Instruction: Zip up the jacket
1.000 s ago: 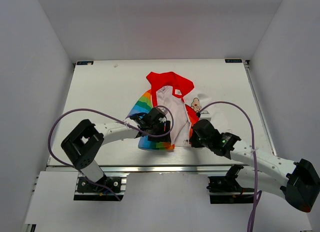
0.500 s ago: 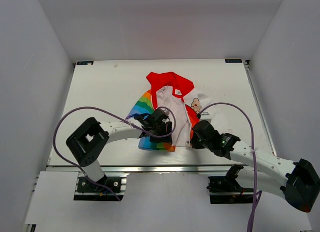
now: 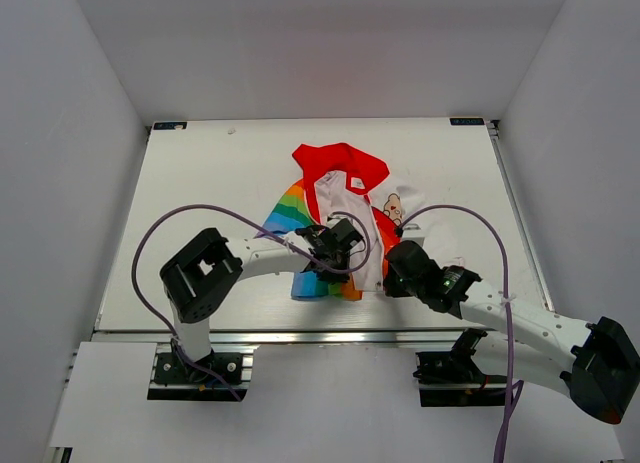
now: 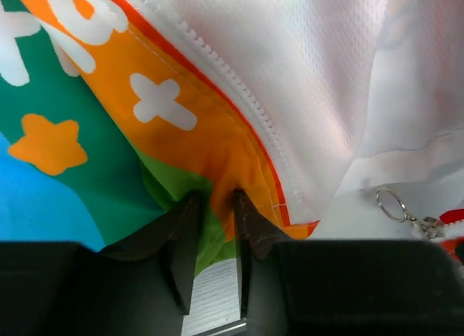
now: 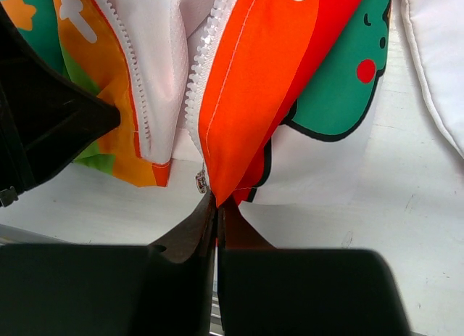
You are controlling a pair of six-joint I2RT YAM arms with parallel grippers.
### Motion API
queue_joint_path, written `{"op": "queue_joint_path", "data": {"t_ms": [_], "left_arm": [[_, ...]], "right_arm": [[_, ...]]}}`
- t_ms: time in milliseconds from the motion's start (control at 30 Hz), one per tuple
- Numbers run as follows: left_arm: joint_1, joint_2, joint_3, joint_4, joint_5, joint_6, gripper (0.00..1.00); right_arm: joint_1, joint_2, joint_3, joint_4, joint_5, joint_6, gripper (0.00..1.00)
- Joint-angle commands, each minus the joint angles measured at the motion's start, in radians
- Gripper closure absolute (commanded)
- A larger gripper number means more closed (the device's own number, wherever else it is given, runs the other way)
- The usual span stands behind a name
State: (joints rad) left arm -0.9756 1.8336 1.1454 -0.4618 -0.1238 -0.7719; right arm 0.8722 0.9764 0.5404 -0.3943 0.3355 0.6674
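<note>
The jacket (image 3: pixel 338 195) lies open in the middle of the table, red hood at the far end. My left gripper (image 3: pixel 340 249) is at the lower hem of its rainbow panel. In the left wrist view this gripper (image 4: pixel 214 202) is closing on a fold of green and orange hem, beside a row of white zipper teeth (image 4: pixel 239 89). My right gripper (image 3: pixel 391 274) is at the hem of the other front panel. The right wrist view has it (image 5: pixel 217 202) shut on the orange corner of the jacket (image 5: pixel 250 82), next to the small metal zipper slider (image 5: pixel 201 181).
A metal ring (image 4: pixel 392 203) lies on the white table near the hem. The left gripper's black body (image 5: pixel 43 125) sits close to the left of the right gripper. The table's near metal edge (image 3: pixel 300 335) runs just behind both wrists.
The left arm has swung right along the hem, dragging the rainbow panel toward the zipper line, and its jaws have narrowed onto the fabric. The right gripper has held still.
</note>
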Motion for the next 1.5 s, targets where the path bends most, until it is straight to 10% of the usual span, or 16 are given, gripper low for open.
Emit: {"op": "queue_joint_path", "data": {"t_ms": [0, 200, 667, 1200, 1467], "left_arm": [[-0.005, 0.024, 0.011, -0.084, -0.077, -0.026, 0.65], [-0.005, -0.033, 0.023, -0.116, -0.088, -0.026, 1.00], [-0.006, -0.399, -0.094, -0.158, -0.105, 0.072, 1.00], [-0.032, -0.476, -0.377, -0.103, 0.065, 0.095, 1.00], [-0.037, -0.356, -0.365, -0.101, 0.052, 0.034, 0.36]], "right_arm": [[-0.002, -0.015, -0.011, -0.005, 0.031, 0.009, 1.00], [-0.002, 0.022, -0.016, 0.015, 0.028, 0.003, 1.00], [-0.002, 0.272, 0.105, 0.383, -0.291, -0.134, 1.00], [-0.002, 0.751, 0.374, 0.457, -0.260, -0.058, 1.00], [-0.002, 0.720, 0.343, 0.449, -0.245, -0.058, 1.00]]}}
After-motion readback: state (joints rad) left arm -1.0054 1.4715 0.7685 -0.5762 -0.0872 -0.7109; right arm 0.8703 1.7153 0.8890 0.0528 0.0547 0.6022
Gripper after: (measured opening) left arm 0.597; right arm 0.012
